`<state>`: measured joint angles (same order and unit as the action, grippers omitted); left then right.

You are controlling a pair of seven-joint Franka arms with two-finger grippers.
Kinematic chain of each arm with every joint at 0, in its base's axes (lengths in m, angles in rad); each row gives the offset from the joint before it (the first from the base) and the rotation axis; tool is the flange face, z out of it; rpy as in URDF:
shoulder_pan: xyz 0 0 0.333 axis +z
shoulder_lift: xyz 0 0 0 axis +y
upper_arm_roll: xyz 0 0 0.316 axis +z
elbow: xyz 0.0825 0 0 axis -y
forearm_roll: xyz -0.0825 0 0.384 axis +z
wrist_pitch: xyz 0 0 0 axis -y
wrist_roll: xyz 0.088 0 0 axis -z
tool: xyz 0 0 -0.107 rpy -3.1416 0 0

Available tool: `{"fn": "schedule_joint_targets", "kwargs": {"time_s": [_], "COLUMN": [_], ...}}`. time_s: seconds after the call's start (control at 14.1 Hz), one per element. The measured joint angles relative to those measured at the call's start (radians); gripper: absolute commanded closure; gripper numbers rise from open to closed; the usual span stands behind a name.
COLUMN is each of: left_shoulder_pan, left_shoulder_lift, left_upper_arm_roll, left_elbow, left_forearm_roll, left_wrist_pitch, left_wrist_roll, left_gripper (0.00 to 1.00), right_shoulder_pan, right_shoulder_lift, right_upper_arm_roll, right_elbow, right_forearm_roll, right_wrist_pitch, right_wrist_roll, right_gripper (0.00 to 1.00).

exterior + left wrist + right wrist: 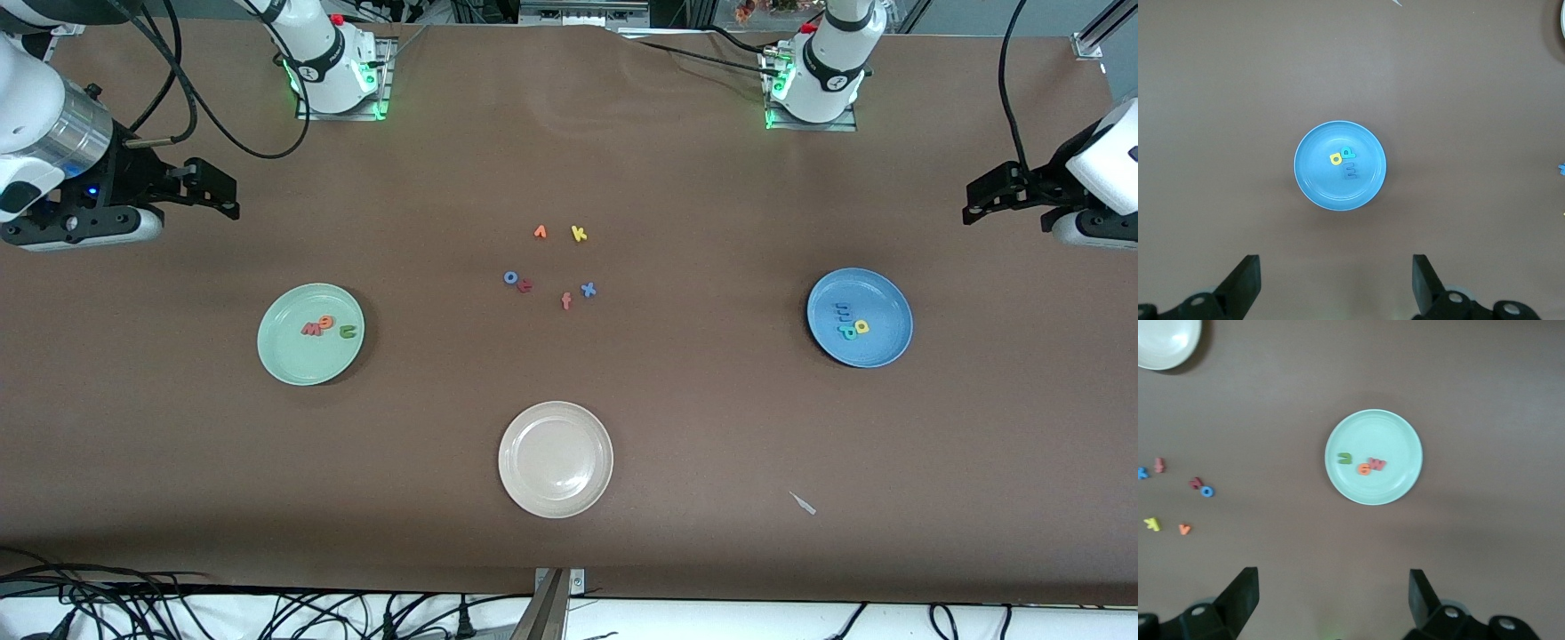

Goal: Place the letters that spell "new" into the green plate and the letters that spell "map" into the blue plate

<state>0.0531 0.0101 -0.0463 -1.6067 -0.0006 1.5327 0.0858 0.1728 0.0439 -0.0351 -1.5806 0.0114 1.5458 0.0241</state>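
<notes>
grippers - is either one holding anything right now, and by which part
Nothing is held. The left gripper and right gripper both have open, empty jaws, raised at the table's two ends.

A mint-green plate [310,334] carries green, orange and red letters; the blue plate [859,317] carries blue, yellow and teal.

The table [569,160] carries a brown matt covering — cloth-like, faintly wrinkled. The green plate [310,334], blue plate [860,317] and cream-white plate [556,459] look smooth, slightly glossy. Letters appear foam-like, matt. Gripper fingers [1245,283] — matt black plastic.
</notes>
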Motion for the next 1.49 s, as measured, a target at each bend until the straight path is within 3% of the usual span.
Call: {"fn": "schedule_joint_targets", "kwargs": {"time_s": [1.49], "left_shoulder_pan": [0.000], "left_shoulder_lift": [0.000], "left_upper_arm_roll": [0.000], "left_elbow": [0.000], "left_forearm_roll": [0.000], "left_wrist_pitch": [0.000], "left_wrist_roll": [0.000], "left_gripper": [0.00], "right_shoulder_pan": [0.000], "right_shoulder_lift": [0.000], "right_upper_arm_roll": [0.004], "right_elbow": [0.016], "right_forearm_roll": [-0.005], "right_wrist_pitch": [-0.047], "right_wrist_roll": [0.000], "right_gripper": [0.01]}}
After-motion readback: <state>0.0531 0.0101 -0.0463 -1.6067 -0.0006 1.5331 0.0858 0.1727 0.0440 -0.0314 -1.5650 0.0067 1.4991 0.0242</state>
